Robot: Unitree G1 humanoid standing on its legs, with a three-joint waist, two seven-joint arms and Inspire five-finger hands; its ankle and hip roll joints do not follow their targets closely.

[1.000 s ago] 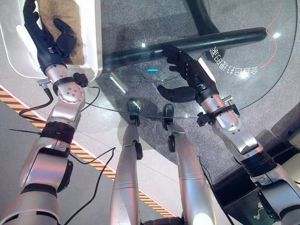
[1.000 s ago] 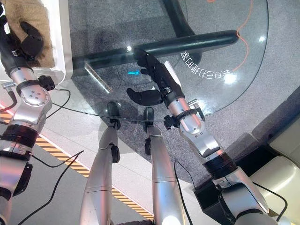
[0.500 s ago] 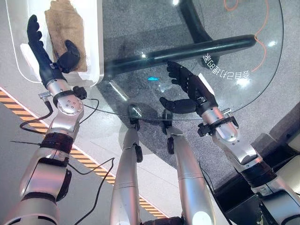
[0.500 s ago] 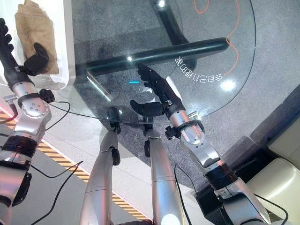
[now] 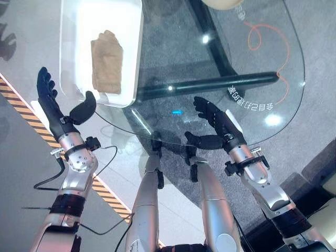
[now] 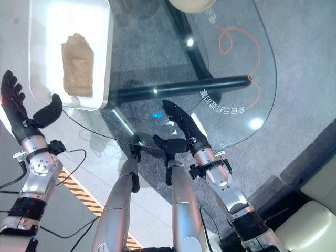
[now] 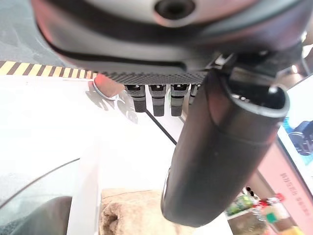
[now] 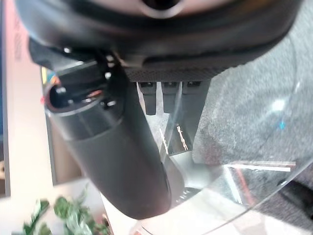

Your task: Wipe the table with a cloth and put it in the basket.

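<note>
The tan cloth [image 5: 107, 69] lies inside the white basket [image 5: 73, 63], which rests on the glass counter [image 5: 220, 58]. The left hand [image 5: 59, 112] is beside the basket, fingers extended, holding nothing. The right hand [image 5: 216, 126] is over the counter's near edge, fingers likewise straight and empty.

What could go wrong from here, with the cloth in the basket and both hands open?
1. The basket overhangs the glass table's edge on the robot's left; a bump from the open left hand, which hovers just beside it, might tip or shift it.
2. The cloth lies inside, so little remains; a regrasp could drag it out.
3. The open right hand sits over the glass near its edge; pressing down there could load the pane.
</note>
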